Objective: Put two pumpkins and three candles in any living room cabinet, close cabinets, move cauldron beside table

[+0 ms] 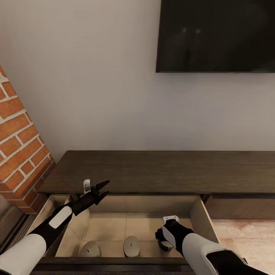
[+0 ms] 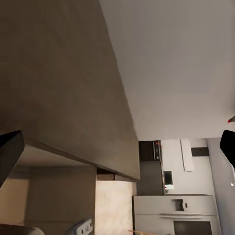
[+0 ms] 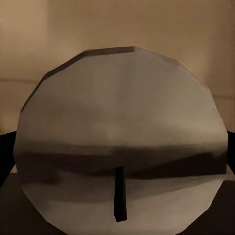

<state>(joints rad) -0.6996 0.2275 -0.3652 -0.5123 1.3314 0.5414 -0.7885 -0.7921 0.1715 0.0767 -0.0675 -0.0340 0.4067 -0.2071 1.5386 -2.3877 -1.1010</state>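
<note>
I stand before a long, low, dark wood cabinet (image 1: 164,170) set against a plain white wall (image 1: 95,76). A black television (image 1: 215,36) hangs above its right part, and a red brick column (image 1: 19,145) rises at its left end. One drawer (image 1: 198,214) of the cabinet is pulled out toward me, pale beige inside. I count three candles. Two (image 1: 90,249) (image 1: 131,245) lie on the drawer floor along its front edge, left of the middle. The third candle (image 3: 120,147) sits between the fingers of my right pincer (image 1: 165,244), which closes on it low over the drawer's front right part. My left pincer (image 1: 102,190) hovers above the drawer's back left corner, fingers spread apart and holding nothing.
</note>
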